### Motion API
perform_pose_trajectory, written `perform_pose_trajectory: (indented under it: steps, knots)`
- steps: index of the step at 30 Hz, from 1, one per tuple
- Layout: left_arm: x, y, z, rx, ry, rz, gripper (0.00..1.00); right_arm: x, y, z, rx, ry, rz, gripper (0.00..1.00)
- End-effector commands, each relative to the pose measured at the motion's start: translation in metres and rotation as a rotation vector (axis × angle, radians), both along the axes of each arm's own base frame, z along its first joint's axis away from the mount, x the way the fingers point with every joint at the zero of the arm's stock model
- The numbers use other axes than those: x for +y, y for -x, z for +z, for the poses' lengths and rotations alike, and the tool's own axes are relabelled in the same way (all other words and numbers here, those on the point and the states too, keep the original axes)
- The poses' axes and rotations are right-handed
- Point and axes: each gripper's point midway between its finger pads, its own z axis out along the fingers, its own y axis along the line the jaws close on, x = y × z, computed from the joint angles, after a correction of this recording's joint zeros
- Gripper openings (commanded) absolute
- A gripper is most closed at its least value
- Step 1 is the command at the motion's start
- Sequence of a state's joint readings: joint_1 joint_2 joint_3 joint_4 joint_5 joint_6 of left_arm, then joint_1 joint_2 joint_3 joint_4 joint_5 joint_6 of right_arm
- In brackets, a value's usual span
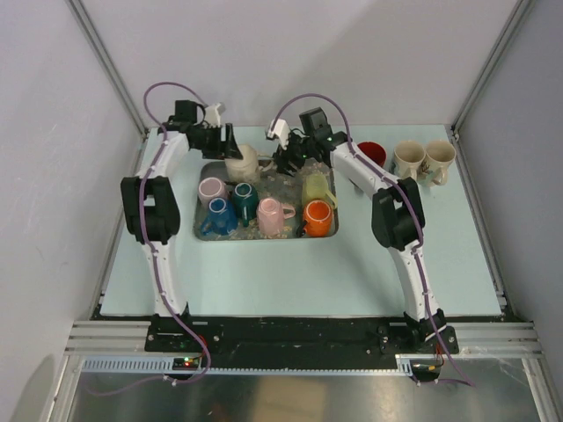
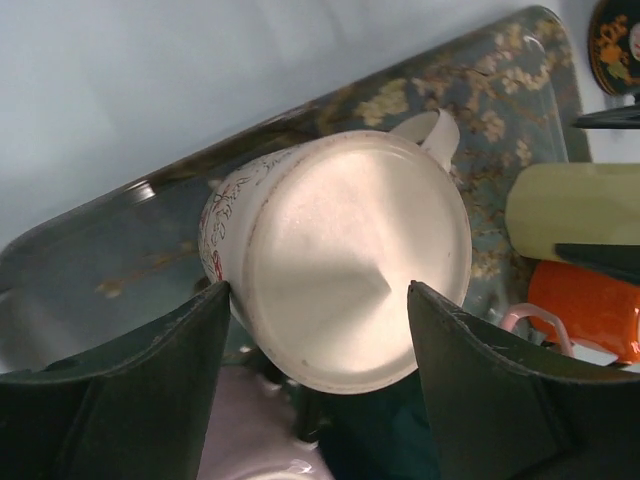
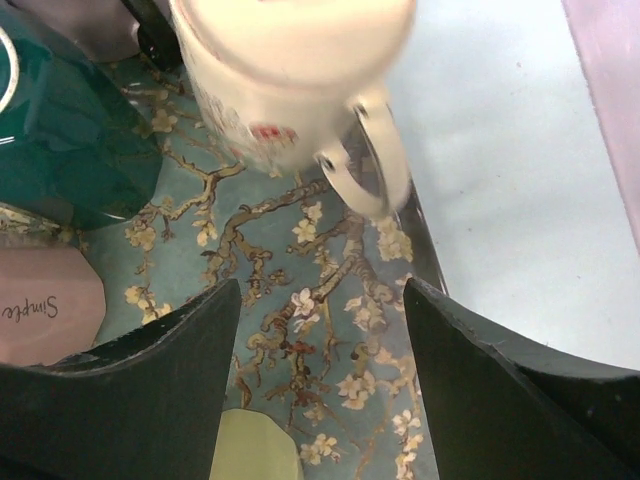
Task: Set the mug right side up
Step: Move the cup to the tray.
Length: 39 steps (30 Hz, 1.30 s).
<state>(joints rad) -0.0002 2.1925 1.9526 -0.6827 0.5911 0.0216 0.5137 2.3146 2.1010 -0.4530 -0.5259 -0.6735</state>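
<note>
Two robot arms reach over a pale blue counter (image 1: pixel 264 281) toward a floral tray (image 1: pixel 291 234) just beyond its centre, towards 12 o'clock.

There are ten mugs in all. Seven are in the tray:
- a cream mug (image 1: pixel 242 163) at the tray's 12 o'clock edge
- a mauve mug (image 1: pixel 211 189)
- a teal mug (image 1: pixel 244 199)
- a blue mug (image 1: pixel 218 218)
- a pink mug (image 1: pixel 271 216)
- a yellow-green mug (image 1: pixel 315 187)
- an orange mug (image 1: pixel 318 217)

Three more stand on the counter at 2 o'clock: a red mug (image 1: pixel 371 154) and two cream mugs (image 1: pixel 408 160) (image 1: pixel 438 161), side by side and open ends up.

The cream mug (image 2: pixel 350 260) in the tray is the one being handled. It is tipped over, with its flat base facing the left wrist camera and its handle pointing toward 3 o'clock.

The left tool (image 1: pixel 227 143) is at this mug. Its two fingers stand apart on either side of the base (image 2: pixel 318 290). I cannot tell whether they press on it.

The right tool (image 1: pixel 286 158) hovers at the mug's 3 o'clock side with its fingers apart (image 3: pixel 322 290). Only the tray floor (image 3: pixel 300 300) and part of the yellow-green mug show between them. The mug (image 3: pixel 290 70) is blurred, just beyond the fingertips.

The six lower mugs crowd the tray toward 6 o'clock. Bare counter runs in a broad band at 6 o'clock before the arm bases and widely at 3 o'clock, with a narrower strip at 9 o'clock. Walls and frame posts close the far corners.
</note>
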Motion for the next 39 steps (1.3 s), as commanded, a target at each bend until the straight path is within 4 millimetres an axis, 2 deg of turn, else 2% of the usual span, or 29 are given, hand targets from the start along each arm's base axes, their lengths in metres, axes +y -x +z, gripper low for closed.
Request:
perform_pose_trajectory:
  steps: [1,6,11,14,16,18,23,28,31,39]
  knots:
    - [-0.044,0.004,0.017,-0.061,0.028,-0.133,0.75,0.012,0.002,-0.003,-0.040,0.014,0.068,0.73]
    - [-0.061,0.011,0.021,-0.080,0.021,-0.183,0.75,0.015,-0.005,-0.014,-0.043,0.020,0.042,0.77]
    - [-0.066,0.017,0.019,-0.077,0.006,-0.198,0.75,0.009,-0.007,-0.025,-0.037,0.058,0.037,0.77]
    - [-0.064,0.018,0.022,-0.075,-0.001,-0.179,0.77,-0.001,-0.003,-0.014,-0.013,0.044,0.044,0.74]
    - [-0.061,0.020,0.028,-0.079,-0.001,-0.163,0.81,-0.011,-0.001,0.006,-0.029,0.015,0.053,0.75]
    - [-0.057,0.022,0.036,-0.080,0.006,-0.143,0.84,-0.022,-0.003,0.015,-0.055,-0.002,0.066,0.77]
    - [-0.048,0.036,0.058,-0.094,0.026,-0.117,0.86,-0.035,-0.021,0.012,-0.114,0.001,0.080,0.84]
    - [-0.045,0.056,0.068,-0.091,0.042,-0.114,0.86,-0.025,-0.044,0.009,-0.143,-0.017,0.077,0.87]
    - [-0.045,0.068,0.073,-0.091,0.049,-0.119,0.86,-0.017,-0.051,0.005,-0.160,-0.026,0.082,0.90]
    - [-0.042,0.082,0.077,-0.086,0.053,-0.112,0.86,0.010,-0.041,-0.010,-0.141,-0.041,0.163,0.92]
